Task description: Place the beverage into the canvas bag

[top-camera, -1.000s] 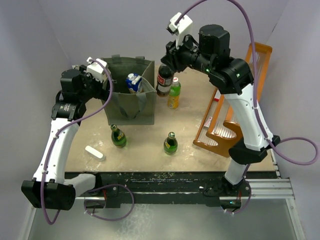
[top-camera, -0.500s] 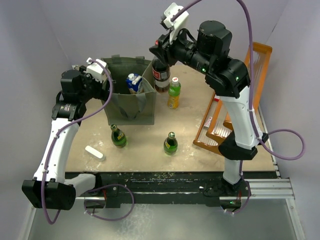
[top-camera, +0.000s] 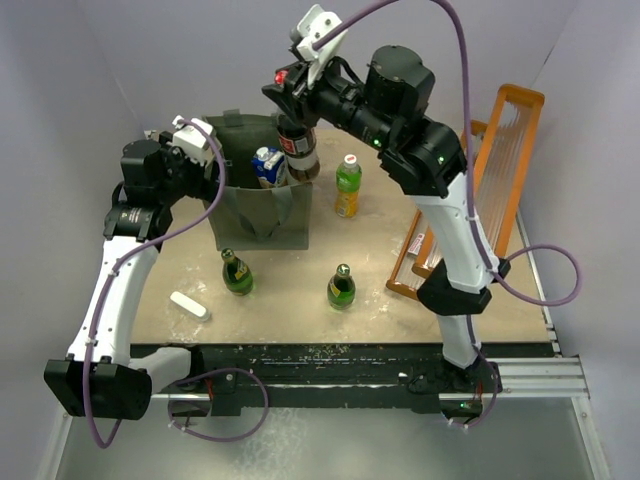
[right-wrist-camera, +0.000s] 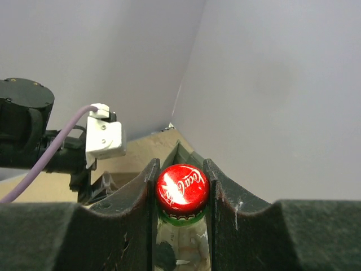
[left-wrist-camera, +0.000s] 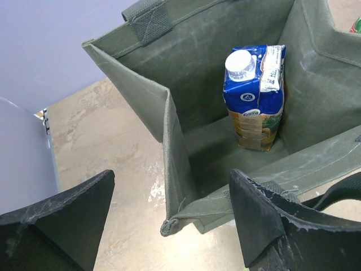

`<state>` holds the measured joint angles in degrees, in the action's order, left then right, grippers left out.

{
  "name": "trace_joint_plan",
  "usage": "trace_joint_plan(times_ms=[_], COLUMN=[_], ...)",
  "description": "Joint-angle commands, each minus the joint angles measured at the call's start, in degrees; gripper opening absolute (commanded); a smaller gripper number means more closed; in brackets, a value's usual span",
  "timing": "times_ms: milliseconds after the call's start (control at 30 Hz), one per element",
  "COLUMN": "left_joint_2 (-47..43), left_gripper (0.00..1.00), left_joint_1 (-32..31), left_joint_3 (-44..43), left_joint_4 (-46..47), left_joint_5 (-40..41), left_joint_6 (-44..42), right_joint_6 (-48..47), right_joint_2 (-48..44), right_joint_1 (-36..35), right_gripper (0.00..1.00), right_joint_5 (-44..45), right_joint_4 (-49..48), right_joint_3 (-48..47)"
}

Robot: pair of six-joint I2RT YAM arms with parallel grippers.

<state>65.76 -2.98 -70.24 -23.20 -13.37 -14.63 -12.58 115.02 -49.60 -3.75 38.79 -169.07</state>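
Only readable mark: white Coca-Cola script on the red cap [right-wrist-camera: 182, 188] of the cola bottle [top-camera: 297, 150], seen from the right wrist. Glare hides part of the script. The bottle's red-and-white body label is too small to read from the top view. Blue carton [left-wrist-camera: 255, 96] inside the canvas bag [left-wrist-camera: 169, 141], far-left of the worktop: round logo, fine print on the top flap, brand word on the front. All too blurred to make out.

carton [left-wrist-camera: 254, 96] in canvas bag [top-camera: 255, 215] | bottle [top-camera: 298, 152] over its right rim | rack [top-camera: 505, 140] right
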Motion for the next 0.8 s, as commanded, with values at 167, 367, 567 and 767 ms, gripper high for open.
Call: trace_joint_plan(times_ms=[167,367,567,767], left_joint_2=[-1.7,-2.1,-2.7,-2.8], left_gripper=[0.84,0.84,0.84,0.84], left_joint_1=[0.8,1.1,1.4,1.5], left_joint_3=[1.9,2.0,2.4,2.6], left_joint_4=[2.6,2.4,2.7,3.0], left_joint_5=[-2.1,-2.8,-3.3,-3.6], left_joint_6=[-0.6,-0.1,0.2,0.2], right_joint_6=[-2.3,-0.6,1.4,3.3], right_joint_2=[0.2,2.2,3.9,5.2], right_joint_1=[-0.5,-0.5,-0.5,-0.5], right_gripper=[0.00,0.00,0.00,0.00], right_joint_5=[-0.1,-0.6,-1.6,-2.1], right_joint_4=[-22.6,-24.6,-25.2,-26.9], right_joint_3=[-4.9,-5.1,-4.9,-4.2])
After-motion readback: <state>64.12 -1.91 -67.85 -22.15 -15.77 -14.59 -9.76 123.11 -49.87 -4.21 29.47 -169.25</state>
